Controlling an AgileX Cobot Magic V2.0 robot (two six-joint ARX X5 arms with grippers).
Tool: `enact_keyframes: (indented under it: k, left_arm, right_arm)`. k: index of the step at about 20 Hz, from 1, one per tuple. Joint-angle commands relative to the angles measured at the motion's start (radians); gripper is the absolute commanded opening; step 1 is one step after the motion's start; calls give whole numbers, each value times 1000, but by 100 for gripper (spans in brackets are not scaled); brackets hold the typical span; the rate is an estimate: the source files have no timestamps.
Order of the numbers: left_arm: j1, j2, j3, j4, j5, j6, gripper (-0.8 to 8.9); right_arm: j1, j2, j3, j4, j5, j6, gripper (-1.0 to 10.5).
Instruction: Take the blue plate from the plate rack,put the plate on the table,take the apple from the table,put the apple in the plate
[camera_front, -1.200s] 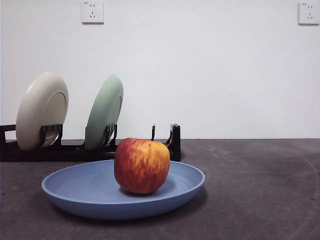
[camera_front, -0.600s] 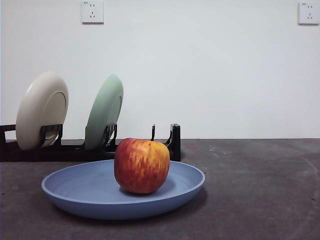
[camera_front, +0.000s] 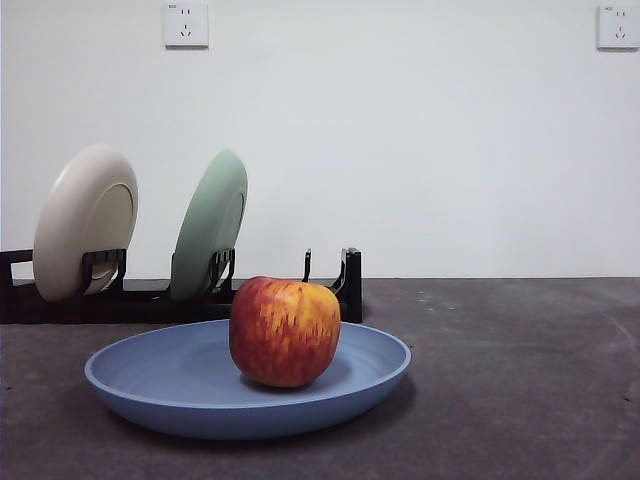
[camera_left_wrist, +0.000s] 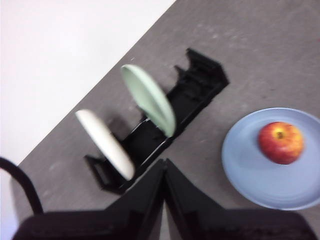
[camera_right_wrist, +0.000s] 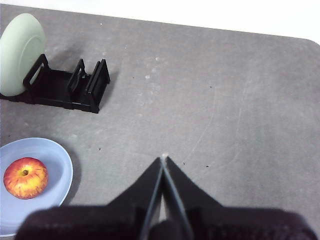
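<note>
Red apple (camera_front: 285, 331) in blue plate (camera_front: 180, 385), apparently upright, on table (camera_front: 520, 380)

Black tapered jaws, black looping cable (camera_left_wrist: 22, 185)

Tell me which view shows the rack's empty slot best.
The right wrist view: the rack shows its bare end holders from above, nothing blocking. In the left wrist view they're blurred. In the front view the apple and plate stand before them, hiding their base.
</note>
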Motion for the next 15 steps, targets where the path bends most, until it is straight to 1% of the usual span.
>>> enact_keyframes:
  k: [1, 2, 3, 4, 5, 6, 7, 8, 10, 11, 13, 15]
  left_arm:
    - [142, 0, -8, 96, 31, 94, -3]
    - [236, -10, -37, 155, 105, 109, -3]
    - [343, -36, -95, 241, 227, 122, -3]
    - [455, -79, -189, 363, 380, 138, -3]
    - [565, -135, -314, 515, 542, 154, -3]
    - [670, -200, -458, 683, 677, 164, -3]
    - [764, -269, -609, 851, 772, 164, -3]
    - [848, -340, -759, 1003, 838, 156, -3]
    - [1010, -519, -1065, 1254, 927, 98, -3]
    - [1052, -585, -1151, 1296, 945, 72, -3]
    - [1130, -716, -1302, 1300, 927, 21, -3]
    - [1180, -775, -1399, 1295, 913, 9, -3]
  right_arm:
    - [0, 0, -2, -20, 4, 11, 1]
    - [0, 0, -2, -20, 4, 11, 1]
    - [0, 0, -2, -20, 4, 11, 1]
    - [0, 0, -2, -20, 4, 11, 1]
    - [0, 0, -2, -20, 4, 11, 1]
    - [0, 0, -2, -20, 4, 11, 1]
    - [0, 0, -2, -20, 4, 11, 1]
    - [0, 0, -2, -20, 4, 11, 1]
    - [0, 0, -2, -20, 4, 11, 1]
    - [0, 0, -2, -20, 4, 11, 1]
    - [0, 0, -2, -20, 4, 11, 1]
    - [0, 0, -2, -20, 4, 11, 1]
